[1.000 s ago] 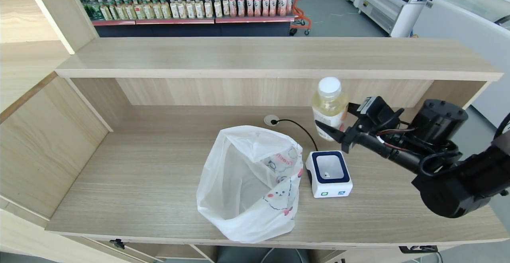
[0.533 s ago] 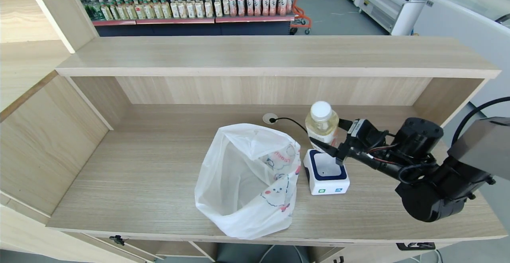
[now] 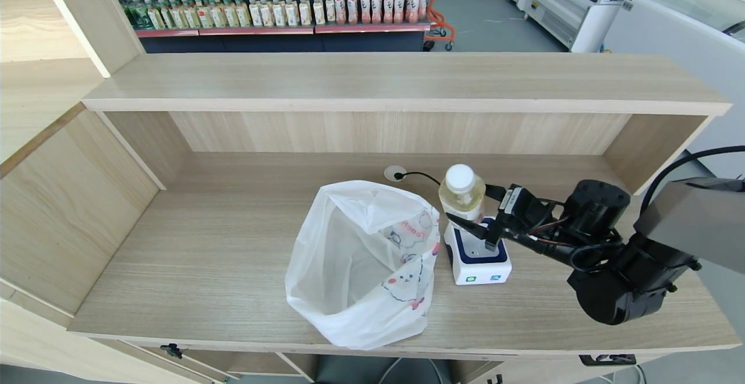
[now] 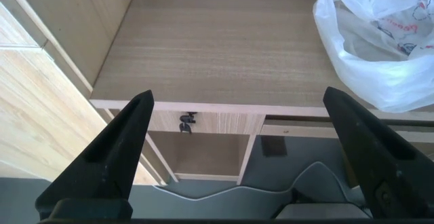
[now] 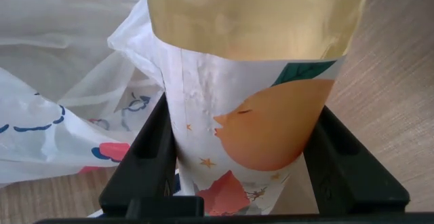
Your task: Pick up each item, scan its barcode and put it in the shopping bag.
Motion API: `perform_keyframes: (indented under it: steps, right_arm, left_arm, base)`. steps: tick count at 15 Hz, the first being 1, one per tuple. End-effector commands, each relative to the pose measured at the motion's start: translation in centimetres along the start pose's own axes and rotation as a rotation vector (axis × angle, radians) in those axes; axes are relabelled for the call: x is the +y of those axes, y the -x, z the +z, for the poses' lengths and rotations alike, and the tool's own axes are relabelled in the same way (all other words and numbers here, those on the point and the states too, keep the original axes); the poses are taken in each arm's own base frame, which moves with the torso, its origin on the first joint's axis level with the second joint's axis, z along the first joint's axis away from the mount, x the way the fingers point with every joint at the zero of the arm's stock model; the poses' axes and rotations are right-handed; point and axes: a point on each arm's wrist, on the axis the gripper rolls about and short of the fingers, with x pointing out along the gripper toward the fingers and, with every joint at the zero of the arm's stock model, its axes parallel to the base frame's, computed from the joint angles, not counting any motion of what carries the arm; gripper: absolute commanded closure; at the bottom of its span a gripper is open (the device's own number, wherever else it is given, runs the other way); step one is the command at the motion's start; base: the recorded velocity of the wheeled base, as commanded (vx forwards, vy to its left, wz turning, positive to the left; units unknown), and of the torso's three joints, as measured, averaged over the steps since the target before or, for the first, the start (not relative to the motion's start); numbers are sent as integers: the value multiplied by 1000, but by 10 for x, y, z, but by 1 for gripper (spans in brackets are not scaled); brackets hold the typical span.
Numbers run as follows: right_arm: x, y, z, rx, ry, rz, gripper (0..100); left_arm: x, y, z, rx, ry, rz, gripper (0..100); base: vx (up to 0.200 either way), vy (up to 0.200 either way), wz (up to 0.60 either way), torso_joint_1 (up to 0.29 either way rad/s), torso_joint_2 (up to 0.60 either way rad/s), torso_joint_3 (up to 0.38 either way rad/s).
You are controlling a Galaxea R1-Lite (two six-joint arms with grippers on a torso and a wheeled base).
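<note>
**Change.** Over the last second the right gripper (image 3: 470, 205) lowers the bottle (image 3: 460, 195) and shifts it only slightly sideways. The bottle now stands upright directly over the scanner (image 3: 480, 269), at the scanner's far edge. Whether its base touches the scanner cannot be told. The gripper is clenched on the bottle's labelled lower body, one finger on each side, as the right wrist view confirms (image 5: 258, 115). The shopping bag (image 3: 361, 262) and the scanner keep their places.

**Other arm.** The left gripper (image 4: 237, 98) hangs released and empty beyond the near left edge of the bench.

**Meaning for the task.** The pick-up is complete, and the item is judged to be in the scanning step. The label faces the wrist camera, so a barcode may need turning towards the scanner window. The bag stands open just left of the scanner, almost touching it, so the drop that follows calls for only a short move left.
</note>
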Motion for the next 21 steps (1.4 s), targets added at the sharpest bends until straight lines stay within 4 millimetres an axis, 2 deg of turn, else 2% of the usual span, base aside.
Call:
perform_keyframes:
  steps: [1, 3, 6, 11, 15, 21]
  right_arm:
    - [2, -3, -5, 1, 1, 5, 100]
    - [-1, -10, -12, -15, 20, 1, 100]
    - [-1, -9, -19, -20, 26, 19, 100]
    - [-4, -7, -15, -25, 32, 15, 100]
    - [0, 6, -2, -10, 16, 28, 100]
    - [1, 13, -4, 15, 10, 26, 100]
  left_arm:
    - [0, 0, 0, 0, 0, 0, 0]
    - [0, 0, 0, 0, 0, 0, 0]
    - [0, 0, 0, 0, 0, 0, 0]
    - [0, 0, 0, 0, 0, 0, 0]
    - [0, 0, 0, 0, 0, 0, 0]
    - [0, 0, 0, 0, 0, 0, 0]
  base:
    - [0, 0, 0, 0, 0, 0]
    - [0, 0, 0, 0, 0, 0]
    - [0, 0, 0, 0, 0, 0]
    - [0, 0, 0, 0, 0, 0]
    - [0, 0, 0, 0, 0, 0]
    - [0, 0, 0, 0, 0, 0]
